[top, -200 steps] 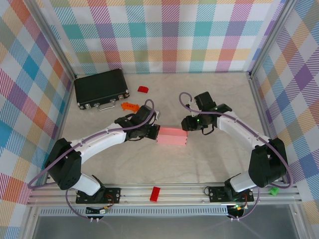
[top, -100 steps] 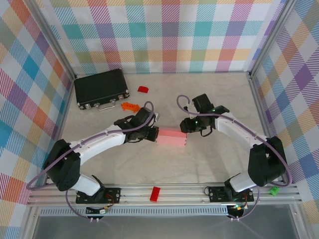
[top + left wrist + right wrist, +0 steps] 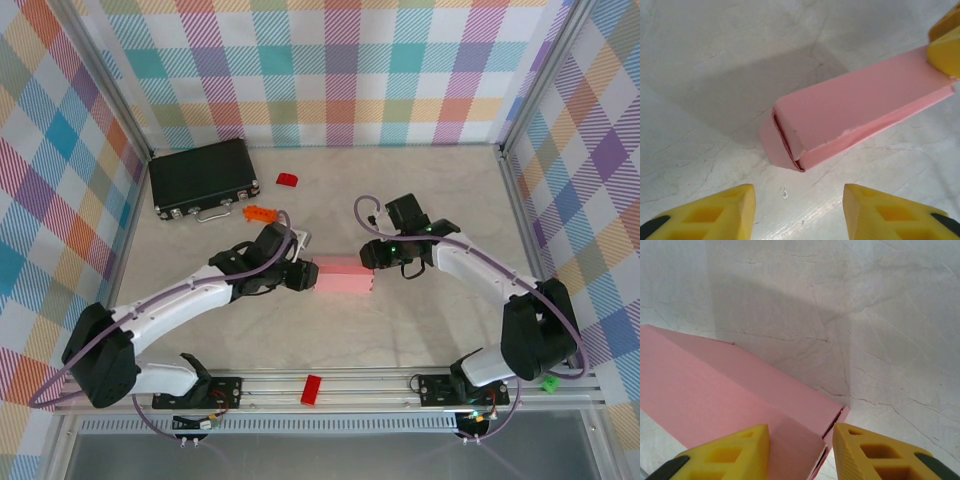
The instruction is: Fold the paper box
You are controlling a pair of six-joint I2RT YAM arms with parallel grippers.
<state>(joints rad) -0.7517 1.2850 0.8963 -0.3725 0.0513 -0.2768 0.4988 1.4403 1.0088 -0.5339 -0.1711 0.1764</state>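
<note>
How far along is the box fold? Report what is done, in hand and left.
Done: the paper box stands as a closed shallow box, its near end flap folded in though not quite flush. In hand: left tool open, just short of that end; right tool straddles the far corner, grip unclear. Left: probably only pressing the ends flush and letting go.

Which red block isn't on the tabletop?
The red block at the near edge, lying on the metal rail between the two arm bases. The other red block lies on the tabletop beside the black case.
</note>
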